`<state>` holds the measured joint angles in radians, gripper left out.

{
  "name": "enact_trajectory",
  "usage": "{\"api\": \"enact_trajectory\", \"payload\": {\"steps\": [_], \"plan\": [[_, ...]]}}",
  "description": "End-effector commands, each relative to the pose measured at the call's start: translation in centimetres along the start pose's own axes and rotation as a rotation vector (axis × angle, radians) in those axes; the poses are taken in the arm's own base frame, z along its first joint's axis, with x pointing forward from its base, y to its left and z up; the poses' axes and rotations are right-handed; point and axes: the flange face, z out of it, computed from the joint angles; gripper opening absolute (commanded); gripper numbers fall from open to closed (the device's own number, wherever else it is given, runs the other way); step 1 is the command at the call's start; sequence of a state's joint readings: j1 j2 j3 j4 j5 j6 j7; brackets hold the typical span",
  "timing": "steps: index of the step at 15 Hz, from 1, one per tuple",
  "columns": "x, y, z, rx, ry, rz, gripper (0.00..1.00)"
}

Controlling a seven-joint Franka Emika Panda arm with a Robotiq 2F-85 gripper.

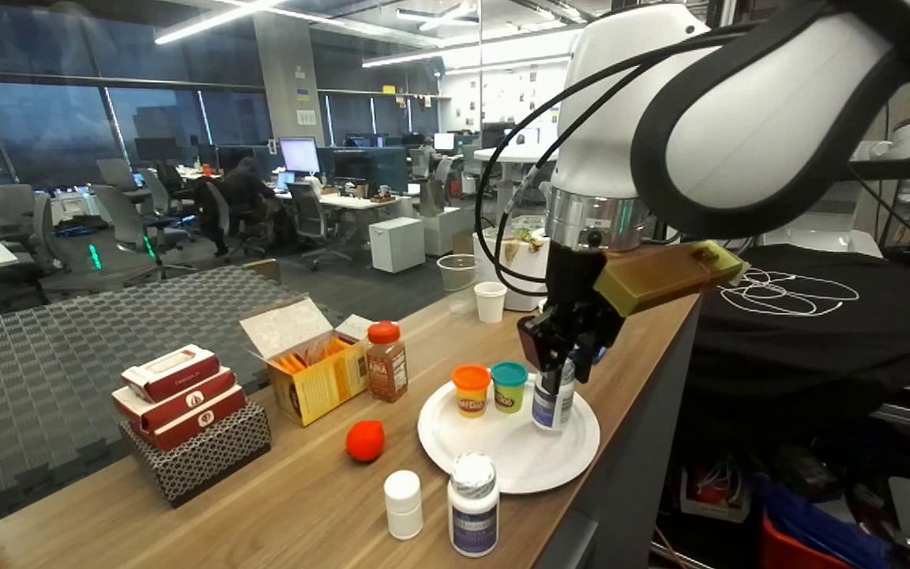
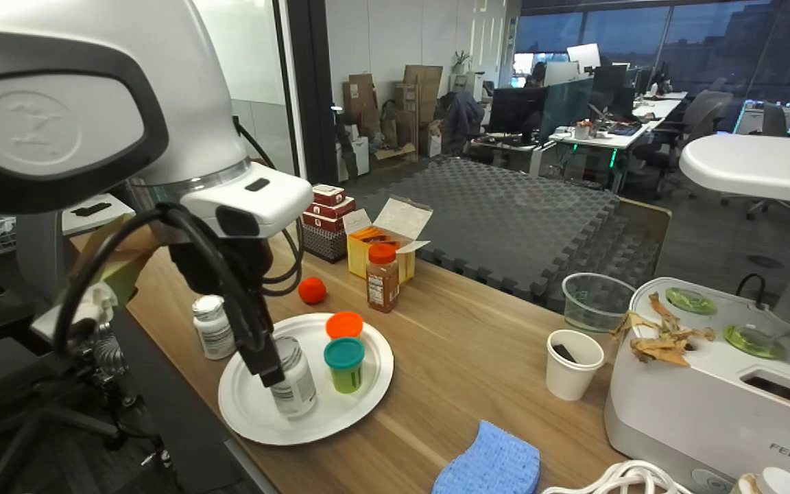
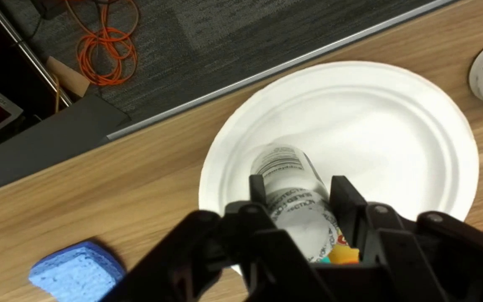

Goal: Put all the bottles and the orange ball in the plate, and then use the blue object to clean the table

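Grips bottle point(image 2: 300, 385) near its top with claw point(image 3: 298, 184), likely to clear tubs point(image 1: 509, 390), on or just above plate point(image 1: 502, 466). Has ball point(image 1: 365, 440), small bottle point(image 1: 404, 507) and big bottle point(image 1: 473, 510) beside plate, yet to load, and sponge point(image 2: 489, 463) well apart, presumably for wiping last.

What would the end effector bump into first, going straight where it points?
Probably the white plate, below the bottle between its fingers; their height above it is hard to judge.
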<state>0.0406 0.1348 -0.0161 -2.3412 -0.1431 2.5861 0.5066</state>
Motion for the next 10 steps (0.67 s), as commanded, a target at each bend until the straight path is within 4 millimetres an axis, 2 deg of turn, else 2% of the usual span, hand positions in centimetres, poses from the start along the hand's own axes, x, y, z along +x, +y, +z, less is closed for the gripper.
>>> {"api": "enact_trajectory", "payload": {"steps": [1,5,10], "plan": [[2.0,-0.3,-0.2,-0.036,0.036,0.012,0.18],[2.6,-0.9,0.3,-0.042,0.029,-0.009,0.18],[2.0,-1.4,1.5,-0.050,-0.004,-0.028,0.18]]}}
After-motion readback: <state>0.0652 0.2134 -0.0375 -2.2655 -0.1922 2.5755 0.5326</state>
